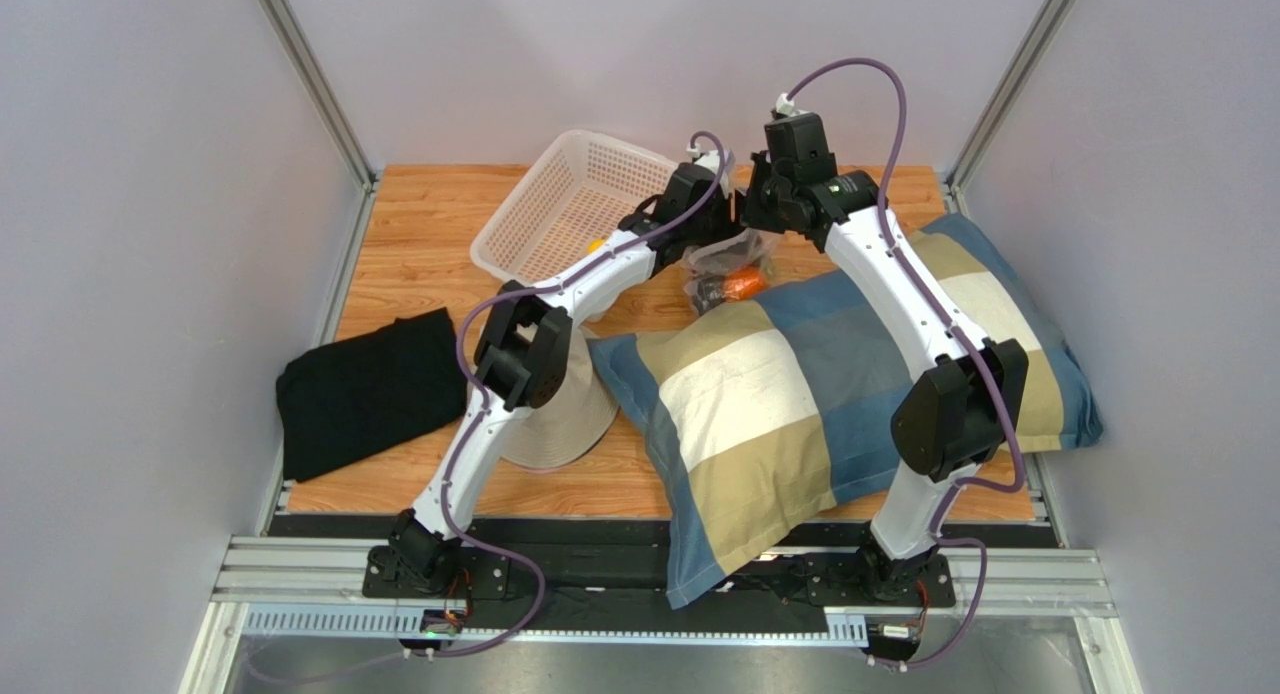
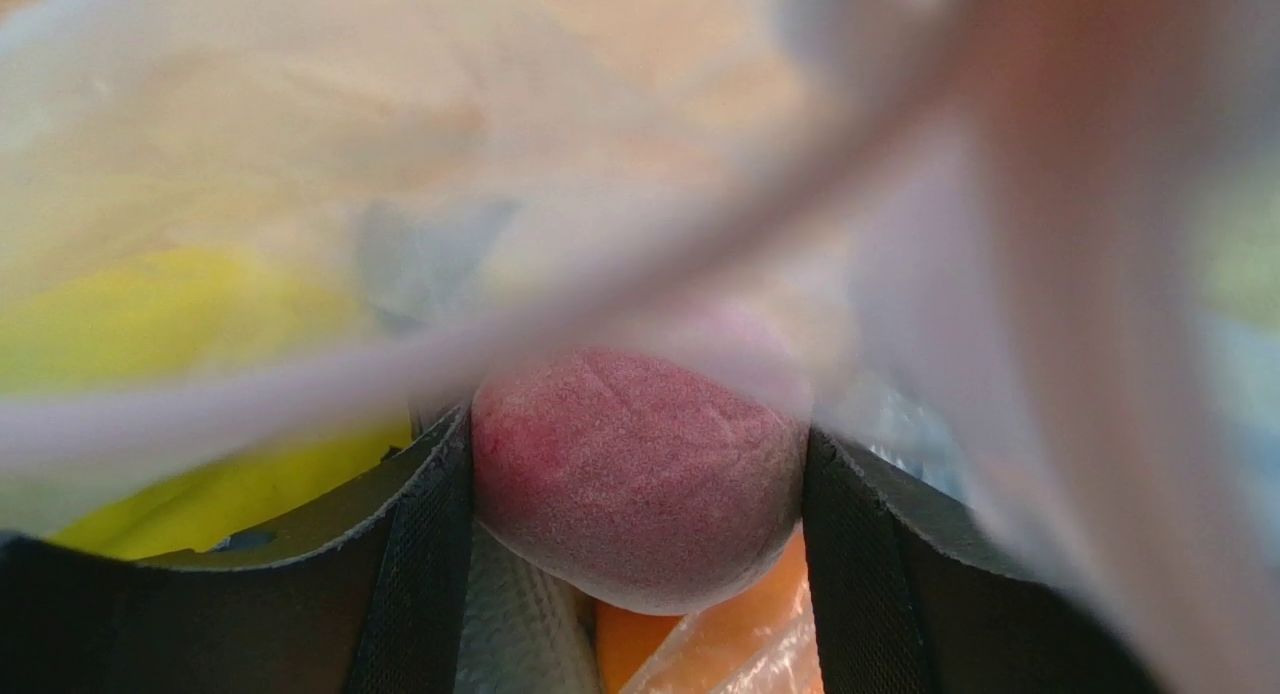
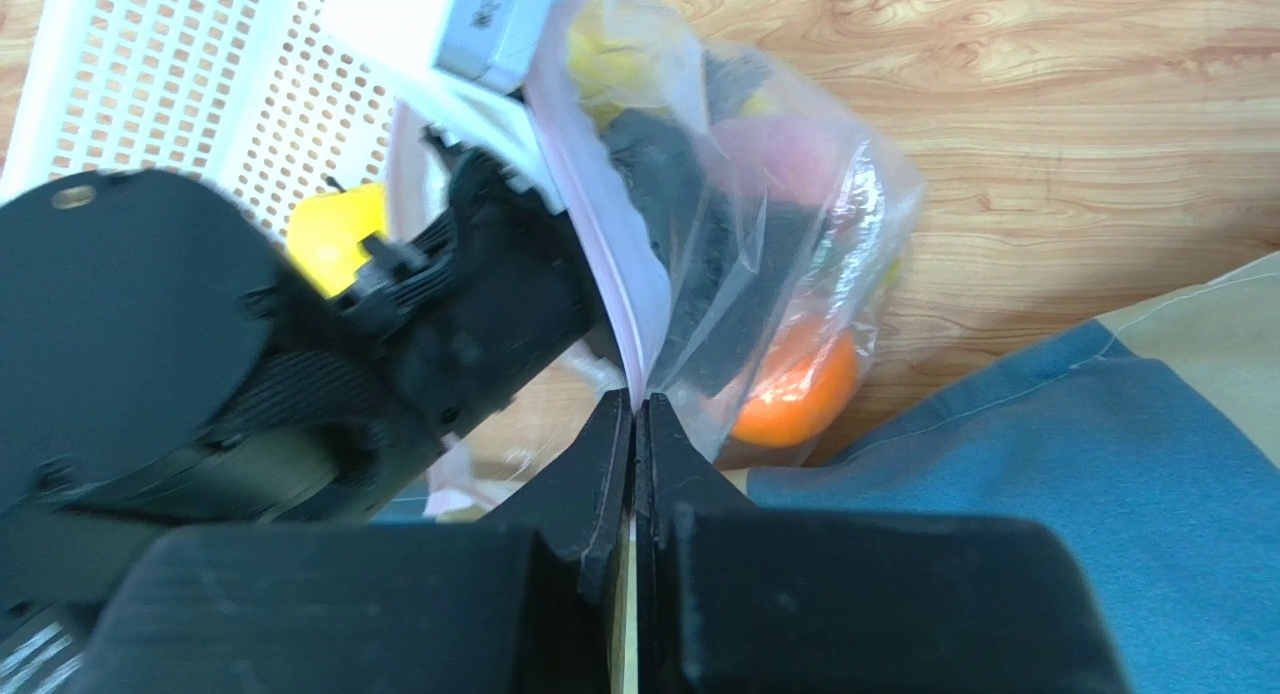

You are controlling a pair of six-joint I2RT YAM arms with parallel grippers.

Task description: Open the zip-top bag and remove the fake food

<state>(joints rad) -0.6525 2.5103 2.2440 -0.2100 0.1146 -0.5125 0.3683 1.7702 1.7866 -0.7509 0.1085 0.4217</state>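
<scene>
My right gripper (image 3: 634, 424) pinches the zip-top bag (image 3: 781, 229) by its rim, between basket (image 1: 564, 199) and pillow (image 1: 781, 394), and my left gripper (image 2: 634, 432) clamps the pink fruit (image 2: 639, 484) inside, so a fast pull could drag or tear the bag.

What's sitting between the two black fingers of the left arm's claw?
A pink fruit fills the gap between the left gripper's fingers, inside the zip-top bag; the left wrist view shows it.

No readable text, only blurred print on the left arm

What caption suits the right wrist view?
Right fingers pinch the zip-top bag's rim; left fingers reach inside, near orange and pink fruit.
</scene>
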